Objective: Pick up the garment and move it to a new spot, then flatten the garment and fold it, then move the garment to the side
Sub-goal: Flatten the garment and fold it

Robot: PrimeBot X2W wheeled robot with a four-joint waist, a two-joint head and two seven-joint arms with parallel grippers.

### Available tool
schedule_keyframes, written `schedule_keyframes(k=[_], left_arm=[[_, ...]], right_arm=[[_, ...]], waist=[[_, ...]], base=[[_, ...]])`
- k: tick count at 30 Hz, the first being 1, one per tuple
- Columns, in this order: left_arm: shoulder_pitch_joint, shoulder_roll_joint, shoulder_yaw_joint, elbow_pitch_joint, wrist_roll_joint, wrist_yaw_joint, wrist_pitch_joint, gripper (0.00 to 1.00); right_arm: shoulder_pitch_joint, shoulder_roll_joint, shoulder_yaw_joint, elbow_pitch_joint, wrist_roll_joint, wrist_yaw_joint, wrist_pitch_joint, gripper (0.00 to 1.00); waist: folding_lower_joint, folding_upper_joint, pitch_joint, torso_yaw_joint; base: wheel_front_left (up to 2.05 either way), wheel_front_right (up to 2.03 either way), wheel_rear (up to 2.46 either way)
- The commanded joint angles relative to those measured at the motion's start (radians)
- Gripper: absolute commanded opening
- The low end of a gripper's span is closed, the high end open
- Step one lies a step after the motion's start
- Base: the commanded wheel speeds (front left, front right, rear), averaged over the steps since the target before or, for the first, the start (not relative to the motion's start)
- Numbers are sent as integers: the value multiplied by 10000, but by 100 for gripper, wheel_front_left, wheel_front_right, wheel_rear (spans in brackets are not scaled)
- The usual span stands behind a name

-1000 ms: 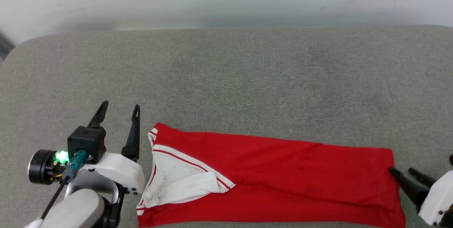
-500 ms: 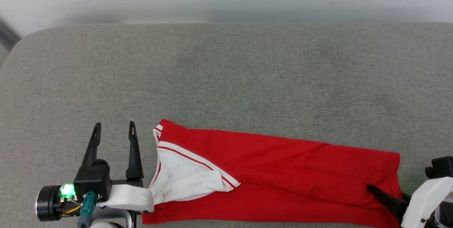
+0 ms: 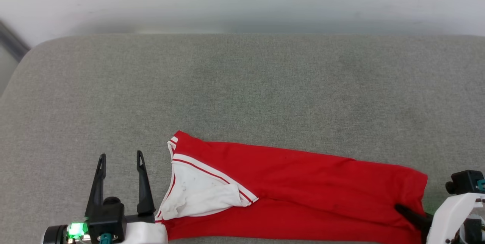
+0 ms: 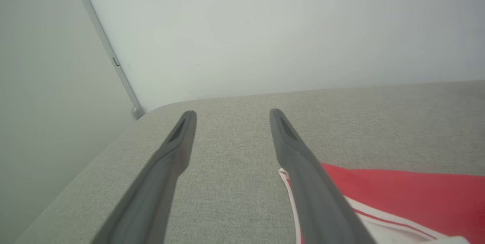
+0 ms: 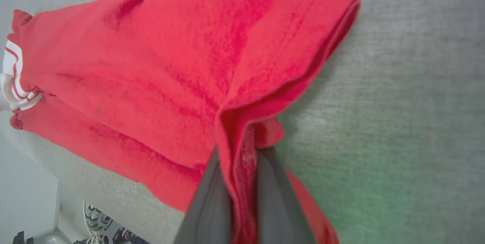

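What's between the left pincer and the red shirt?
Only a strip of bare grey cushion, as the head view shows. The left pincer stands beside the shirt, apart from it.

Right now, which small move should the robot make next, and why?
Probably lift the right pincer slightly, raising that end for folding: it is shut on the garment at its right edge, while the left pincer stands open beside the white-trimmed end, holding nothing.
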Motion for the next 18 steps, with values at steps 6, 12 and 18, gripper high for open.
schedule_keyframes(k=[6, 12, 18], left_arm=[[396, -329, 284, 145, 526, -484, -22, 100], [612, -580, 536, 259, 694, -840, -22, 100], [781, -738, 722, 346, 821, -1179, -23, 100]], right_arm=[[-85, -952, -456, -14, -94, -12, 252, 0], [178, -1796, -1128, 382, -373, -9, 875, 0], [454, -1851, -1145, -628, -112, -8, 1637, 0]], waist=[[0, 0, -335, -14], [0, 0, -534, -5], [0, 0, -692, 21]], base=[[0, 0, 0], [0, 0, 0], [0, 0, 0]])
